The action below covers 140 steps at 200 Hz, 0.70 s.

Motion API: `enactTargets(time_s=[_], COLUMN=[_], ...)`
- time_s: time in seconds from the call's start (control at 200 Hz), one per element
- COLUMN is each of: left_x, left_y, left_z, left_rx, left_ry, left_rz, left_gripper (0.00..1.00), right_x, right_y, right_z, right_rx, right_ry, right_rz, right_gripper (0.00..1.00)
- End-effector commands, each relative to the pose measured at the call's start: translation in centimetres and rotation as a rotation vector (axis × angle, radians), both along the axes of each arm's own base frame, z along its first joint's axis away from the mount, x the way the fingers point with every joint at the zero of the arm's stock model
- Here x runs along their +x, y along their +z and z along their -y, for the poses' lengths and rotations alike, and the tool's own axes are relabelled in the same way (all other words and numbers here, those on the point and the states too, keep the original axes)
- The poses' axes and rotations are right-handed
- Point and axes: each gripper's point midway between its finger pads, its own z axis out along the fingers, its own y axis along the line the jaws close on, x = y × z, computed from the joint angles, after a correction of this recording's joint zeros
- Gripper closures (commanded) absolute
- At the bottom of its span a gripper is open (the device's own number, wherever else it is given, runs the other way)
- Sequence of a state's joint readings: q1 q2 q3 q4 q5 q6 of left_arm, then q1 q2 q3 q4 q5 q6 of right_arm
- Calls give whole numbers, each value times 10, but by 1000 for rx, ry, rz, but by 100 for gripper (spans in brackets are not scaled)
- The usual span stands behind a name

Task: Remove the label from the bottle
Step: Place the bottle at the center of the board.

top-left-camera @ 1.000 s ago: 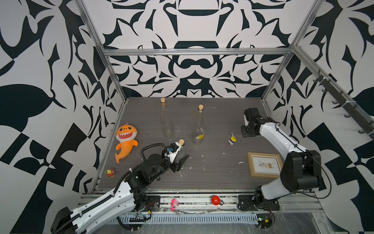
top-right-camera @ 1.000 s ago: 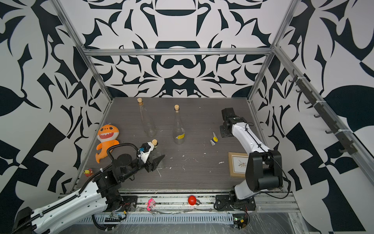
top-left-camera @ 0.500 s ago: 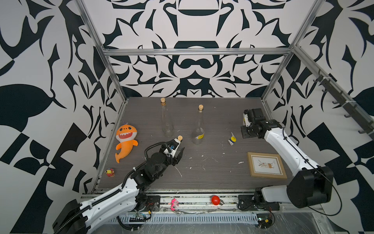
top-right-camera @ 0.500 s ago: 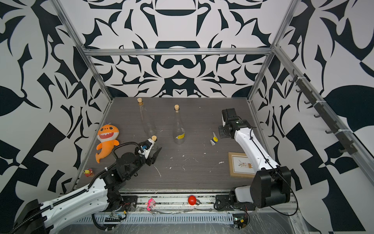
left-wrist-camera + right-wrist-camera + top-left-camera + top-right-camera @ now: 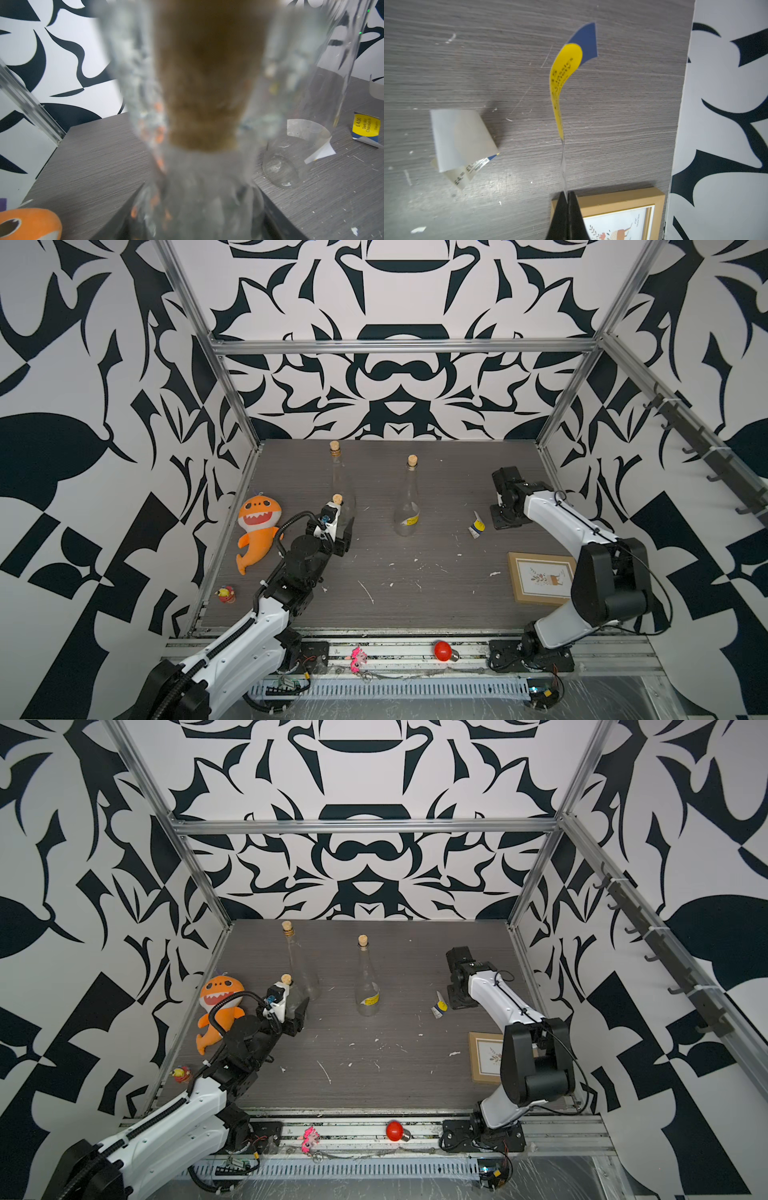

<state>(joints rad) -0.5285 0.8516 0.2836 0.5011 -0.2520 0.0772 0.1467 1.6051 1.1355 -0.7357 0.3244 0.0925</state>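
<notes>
Three bottles show in both top views. The left gripper (image 5: 338,526) wraps its fingers around the held bottle (image 5: 338,501), cork up. Whether its base rests on the table (image 5: 415,597) we cannot tell. The back bottle (image 5: 341,479) stands just behind it, and the mid bottle (image 5: 407,506) stands apart to the right. Well away, near the right wall, hangs the label (image 5: 480,526). We worry first about that closeness: any swing rearward can knock the back bottle over.

From the left wrist, the held bottle fills the view, blurred, so we cannot see the pads on the glass. Smooth glass can slide or twist in the grip if the arm tips it. Beyond it a standing bottle, the mid one as far as we can tell, wears a curling label (image 5: 307,133) with one corner lifted; that one is not yet off.

From the right wrist, the right gripper (image 5: 566,194) has its fingers pressed together on a clear strip. The label dangles from the strip, free of every bottle, near the frame (image 5: 612,198). A loose label (image 5: 460,141) lies beside it. On release the adhesive may cling to a finger. If the arm dips, the dangling end may stick to the table or the loose label.
</notes>
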Motion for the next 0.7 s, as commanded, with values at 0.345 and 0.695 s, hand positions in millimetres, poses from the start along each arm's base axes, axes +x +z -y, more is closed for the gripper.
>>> enactTargets(time_s=[0.345,0.695], left_x=[-1,-3], left_y=[20,17], left_z=[6,9], left_rx=[-99,-110], left_ry=[-34,-52], left_rz=[63,45], left_gripper=[81,53], right_x=[19,54], right_y=[-31,-29], right_z=[29,27], right_rx=[-78,-56], right_ry=[-158,-128], right_rz=[3,9], right_gripper=[98,91])
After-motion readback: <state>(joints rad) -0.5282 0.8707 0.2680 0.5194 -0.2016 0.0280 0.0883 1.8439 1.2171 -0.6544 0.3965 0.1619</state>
